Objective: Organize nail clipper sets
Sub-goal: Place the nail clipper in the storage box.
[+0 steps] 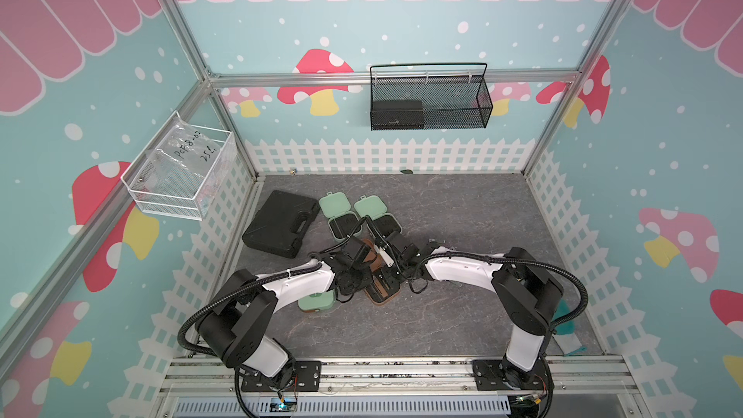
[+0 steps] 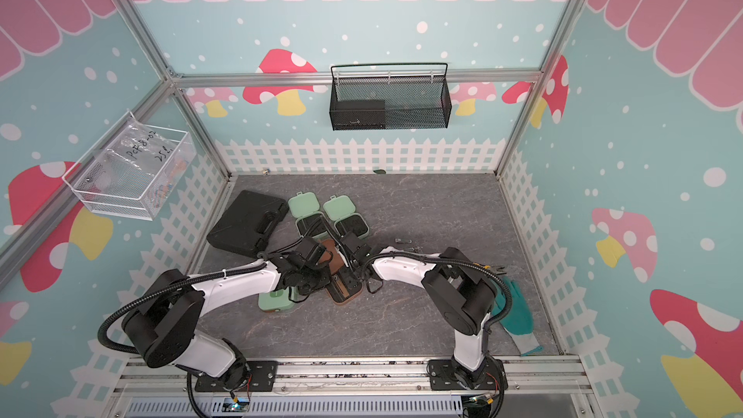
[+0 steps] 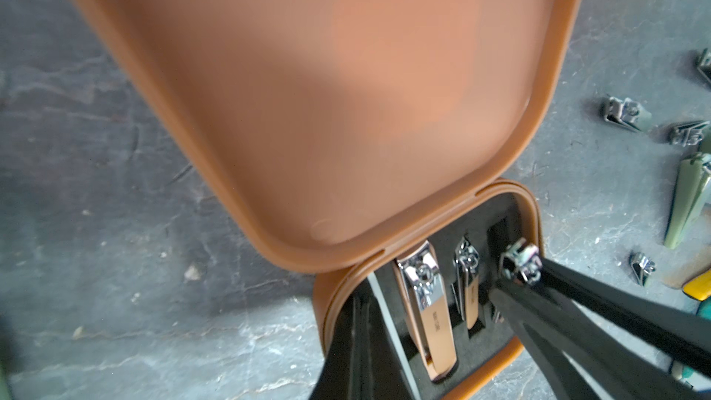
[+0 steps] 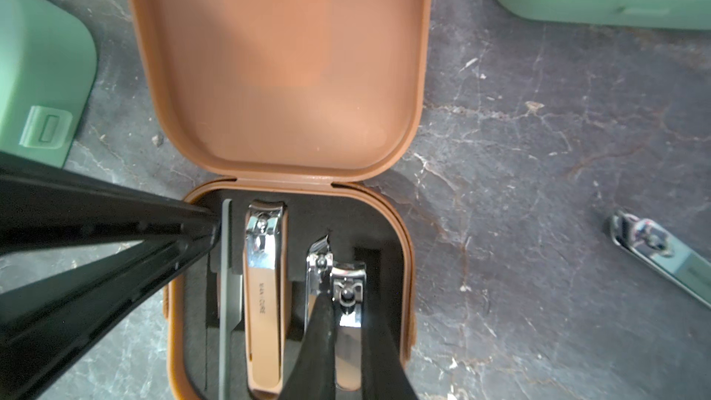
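Working in brown case (image 4: 284, 71), open at centre of table (image 4: 538, 148) w/ lid laid back. Pinching small clipper (image 4: 347, 290) in right gripper (image 4: 346, 315), jaws nearly closed on its body, hovering just over empty slot (image 4: 367, 259) at edge of insert (image 4: 338, 217). Resting left gripper (image 4: 213, 225), fully closed & holding nothing, tip-down at insert corner beside nail file (image 4: 227, 286); prob bracing. Risks, as judged: could snag on angled clipper (image 4: 318, 259) right alongside & lever it out; could seat crooked if lowered tilted, given tight slot; could drag insert or whole case up on release w/ fingers wedged; could knock file w/ a slip of left tip.
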{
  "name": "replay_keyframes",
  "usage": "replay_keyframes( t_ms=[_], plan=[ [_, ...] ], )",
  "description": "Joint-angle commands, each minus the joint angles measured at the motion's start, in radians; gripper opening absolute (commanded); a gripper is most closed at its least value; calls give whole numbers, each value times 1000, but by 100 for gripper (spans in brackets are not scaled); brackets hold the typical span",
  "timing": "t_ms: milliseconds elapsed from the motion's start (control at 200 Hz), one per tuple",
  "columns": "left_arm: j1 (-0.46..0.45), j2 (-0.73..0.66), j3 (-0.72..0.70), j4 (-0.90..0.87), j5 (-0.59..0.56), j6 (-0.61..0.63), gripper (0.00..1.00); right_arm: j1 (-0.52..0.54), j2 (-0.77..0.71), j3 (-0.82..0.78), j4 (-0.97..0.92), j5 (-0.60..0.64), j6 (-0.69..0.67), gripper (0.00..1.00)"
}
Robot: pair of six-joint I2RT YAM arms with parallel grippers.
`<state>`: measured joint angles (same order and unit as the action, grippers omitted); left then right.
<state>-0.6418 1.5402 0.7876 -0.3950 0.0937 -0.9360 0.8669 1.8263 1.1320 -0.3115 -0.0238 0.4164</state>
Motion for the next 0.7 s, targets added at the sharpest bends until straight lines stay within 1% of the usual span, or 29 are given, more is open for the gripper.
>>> replay_keyframes(
  t_ms=[0, 220, 425, 696],
  plan=[
    [-4, -7, -28, -46, -16, -11, 0, 7, 21, -16, 19, 53, -4, 0],
    [-3, -6, -28, -47, -16, -11, 0, 10, 18, -27, 14, 98, -33, 0],
    [-3, -9, -29, -45, -18, -12, 0, 31, 14, -56, 15, 88, -22, 0],
    [-3, -11, -33, -46, -19, -12, 0, 64, 23, -100, -56, 128, -23, 0]
  ],
)
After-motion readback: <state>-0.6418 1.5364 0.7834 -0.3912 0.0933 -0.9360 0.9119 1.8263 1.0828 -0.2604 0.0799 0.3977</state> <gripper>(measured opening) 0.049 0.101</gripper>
